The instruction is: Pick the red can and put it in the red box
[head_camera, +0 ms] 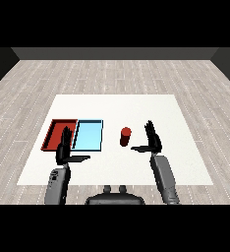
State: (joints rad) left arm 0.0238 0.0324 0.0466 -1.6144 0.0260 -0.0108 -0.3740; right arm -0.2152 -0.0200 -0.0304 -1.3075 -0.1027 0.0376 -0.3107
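The red can [125, 136] stands upright on the white table, right of the light blue tray [88, 135]. At the far left lies the red tray [54, 133], side by side with the blue one. My right hand [153, 139] is open just right of the can, fingers pointing forward and thumb pointing toward the can's base, not touching it. My left hand [64, 149] is open too, held over the near edge between the two trays, covering part of the red tray's right side.
The white table [176, 123] spreads wide to the right of and behind the can. A grey wooden floor surrounds it.
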